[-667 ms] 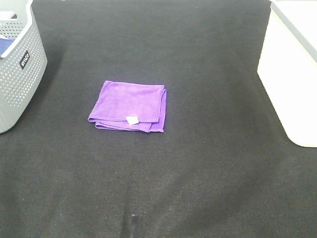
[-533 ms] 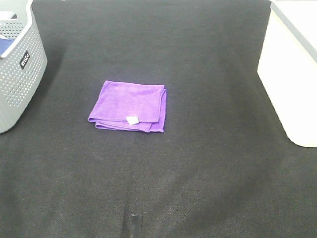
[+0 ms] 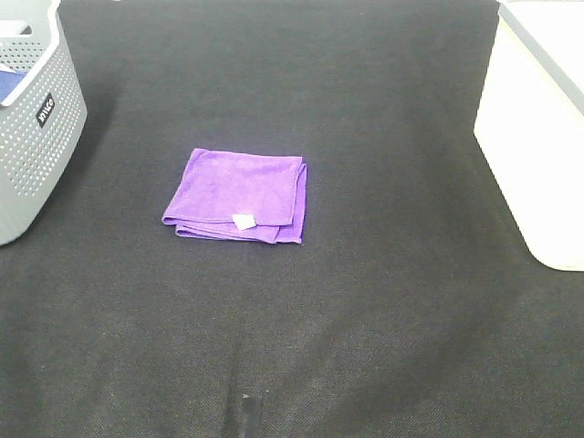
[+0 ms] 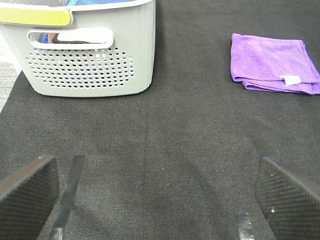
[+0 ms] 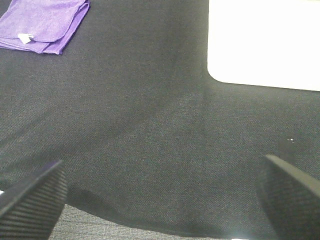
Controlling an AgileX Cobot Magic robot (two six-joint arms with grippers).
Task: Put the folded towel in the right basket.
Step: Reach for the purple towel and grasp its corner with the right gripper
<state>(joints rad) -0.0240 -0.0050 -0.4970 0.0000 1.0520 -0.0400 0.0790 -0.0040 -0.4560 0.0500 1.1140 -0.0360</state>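
Looking down on a black mat point(image 3: 365, 319) with two containers at its edges. At the left, a grey perforated basket point(image 3: 36, 137) — holds something blue point(image 3: 9, 84), seen only in part, and carries a yellow-green strip point(image 4: 35, 16) along its rim in the left wrist view. At the right, a white basket point(image 3: 534, 155) with plain solid walls; contents out of sight. Between them, nearer the grey one and well apart from both, the folded towel point(image 3: 237, 196): purple, lying flat on the mat, roughly square, with layered edges showing along the near side and a small white tag point(image 3: 244, 221) at that edge, too small to read. On the grey basket's wall, a small dark label point(image 3: 46, 109) with white lettering — not legible. Left gripper point(image 4: 160, 200) spread wide above the mat, grasping nothing. Right gripper point(image 5: 160, 195) likewise released, fingers far apart, touching neither towel nor basket.
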